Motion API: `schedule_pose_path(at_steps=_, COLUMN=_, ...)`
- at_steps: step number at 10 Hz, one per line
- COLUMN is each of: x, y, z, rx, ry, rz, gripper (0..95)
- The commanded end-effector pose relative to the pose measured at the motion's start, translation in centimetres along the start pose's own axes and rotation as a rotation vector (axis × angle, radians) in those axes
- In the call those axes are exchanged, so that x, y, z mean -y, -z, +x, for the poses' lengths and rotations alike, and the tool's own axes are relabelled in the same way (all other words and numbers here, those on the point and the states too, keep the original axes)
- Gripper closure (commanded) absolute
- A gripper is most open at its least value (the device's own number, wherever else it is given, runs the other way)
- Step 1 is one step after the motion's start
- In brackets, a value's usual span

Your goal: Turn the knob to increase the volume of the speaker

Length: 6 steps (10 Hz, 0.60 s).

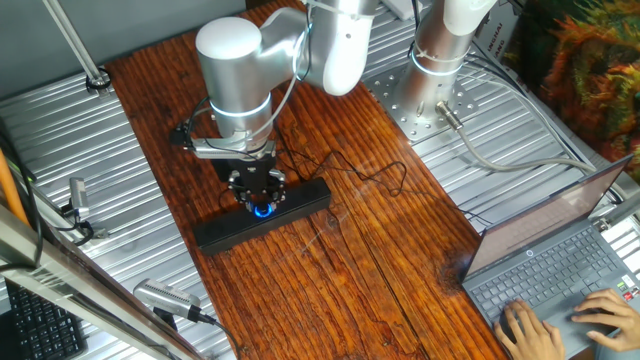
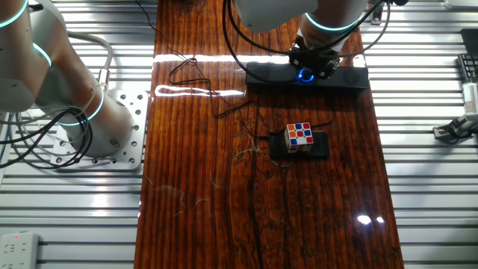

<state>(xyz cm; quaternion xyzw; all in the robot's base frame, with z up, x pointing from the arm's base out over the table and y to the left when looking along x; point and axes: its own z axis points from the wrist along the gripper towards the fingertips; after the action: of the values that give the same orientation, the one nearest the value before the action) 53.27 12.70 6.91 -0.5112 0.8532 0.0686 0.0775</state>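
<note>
A robot arm's gripper [image 1: 259, 193] bears straight down on the blue-lit knob [image 1: 262, 209] at the middle of the speaker [image 1: 226, 232], left of centre on the wooden table [image 1: 380, 270]; whether its fingers clasp the dial cannot be told. A multicoloured cube [image 2: 299, 137] sits mid-frame on a black pad [image 2: 320, 149].

counter [image 2: 261, 209]: dark red-brown wood, strong grain, glossy with bright glare spots
side panels [image 1: 90, 170]: ribbed bare metal, dull silver sheen
speaker [image 1: 300, 205]: black plastic-looking bar, matt
knob [image 1: 262, 210]: ringed by glowing blue light, material unclear
arm [image 1: 235, 70]: smooth silver-grey shell, satin
hand [image 1: 258, 187]: black, matt
cube [image 2: 299, 136]: glossy coloured tiles
laptop [image 1: 560, 250]: matt grey casing
</note>
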Motion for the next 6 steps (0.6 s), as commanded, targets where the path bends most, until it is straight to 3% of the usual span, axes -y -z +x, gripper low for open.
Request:
schedule_pose_path(at_steps=1, x=-0.04, y=-0.01, z=0.0, rx=0.0, ry=-0.003, rz=-0.001, gripper=57.0)
schedule_pose_path(at_steps=2, x=-0.06, y=-0.03, z=0.02, rx=-0.001, ry=-0.007, rz=0.0, gripper=76.0)
schedule_pose_path(at_steps=6, x=-0.11, y=-0.07, z=0.06, rx=0.003, ry=-0.013, rz=0.0, gripper=76.0)
